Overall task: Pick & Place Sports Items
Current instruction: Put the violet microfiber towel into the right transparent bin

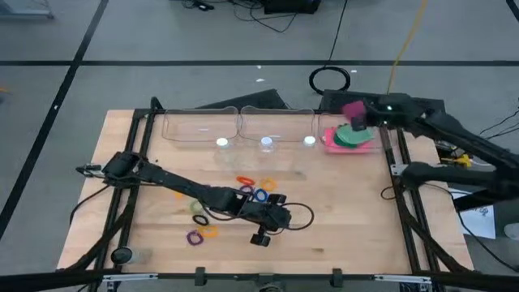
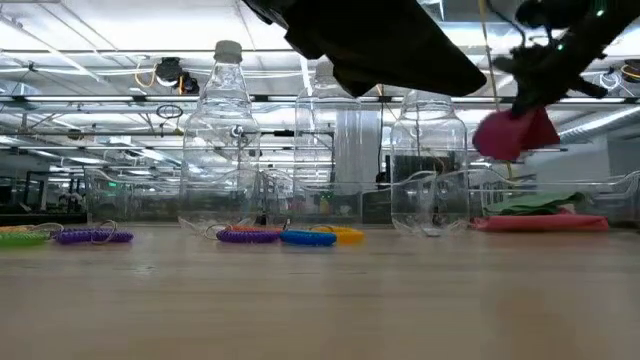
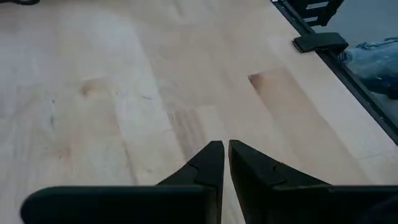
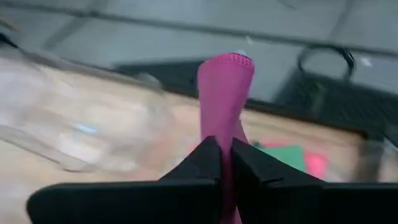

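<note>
My right gripper [image 1: 362, 113] is at the table's far right, shut on a purple-pink soft piece [image 4: 225, 87], which it holds in the air above a pile. In that pile a dark green piece [image 1: 349, 136] and a light green one lie on a pink rectangle [image 1: 332, 144]. Small elastic rings lie mid-table: orange [image 1: 244, 181], blue [image 1: 259, 195], purple [image 1: 195, 237] and others. My left gripper [image 1: 285, 217] is shut and empty, low over bare wood just right of the rings. My right gripper pinches the purple-pink piece between its two fingers at one end [image 4: 225, 140]. The rest of the piece stands out past the fingertips [image 4: 211, 152]. In the low view it hangs below the gripper [image 2: 512, 132], clear of the pile and the table.
Three clear bottles [image 2: 228, 140] stand in a row at the back of the table in front of clear plastic bins [image 1: 203, 126]. A black cable loop [image 1: 304, 215] lies by my left gripper. Bare wood stretches over the table's near right part [image 1: 349, 227].
</note>
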You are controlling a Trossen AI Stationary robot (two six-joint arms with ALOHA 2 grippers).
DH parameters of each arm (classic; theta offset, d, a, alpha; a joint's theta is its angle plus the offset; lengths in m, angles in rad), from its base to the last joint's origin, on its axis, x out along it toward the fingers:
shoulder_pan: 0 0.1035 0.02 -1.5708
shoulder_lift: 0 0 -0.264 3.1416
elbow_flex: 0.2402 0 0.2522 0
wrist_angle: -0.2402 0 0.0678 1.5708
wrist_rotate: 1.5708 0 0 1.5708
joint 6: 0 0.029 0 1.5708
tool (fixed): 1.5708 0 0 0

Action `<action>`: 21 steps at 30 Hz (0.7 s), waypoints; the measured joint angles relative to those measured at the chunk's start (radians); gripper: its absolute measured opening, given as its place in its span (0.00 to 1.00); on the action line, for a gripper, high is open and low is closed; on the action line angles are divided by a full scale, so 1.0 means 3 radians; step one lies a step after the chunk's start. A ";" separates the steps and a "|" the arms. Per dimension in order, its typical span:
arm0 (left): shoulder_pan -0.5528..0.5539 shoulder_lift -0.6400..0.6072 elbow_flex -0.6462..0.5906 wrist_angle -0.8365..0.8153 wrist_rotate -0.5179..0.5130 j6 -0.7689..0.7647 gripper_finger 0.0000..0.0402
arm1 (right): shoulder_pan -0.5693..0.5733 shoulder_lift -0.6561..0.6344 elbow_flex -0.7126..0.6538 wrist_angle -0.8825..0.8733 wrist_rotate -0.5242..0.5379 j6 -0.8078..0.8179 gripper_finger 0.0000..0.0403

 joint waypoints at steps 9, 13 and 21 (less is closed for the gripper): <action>0.0003 0.0000 0.0000 0.0000 0.0000 0.0010 0.06 | -0.0247 0.0453 -0.0363 0.0294 -0.0940 -0.0067 0.00; 0.0003 0.0000 0.0000 -0.0001 0.0000 0.0090 0.06 | -0.0248 0.0565 -0.0624 0.0816 -0.1362 0.0070 0.00; 0.0003 0.0000 0.0000 -0.0003 0.0000 0.0076 0.06 | -0.0347 0.0583 -0.0926 0.1120 -0.0937 -0.0008 0.00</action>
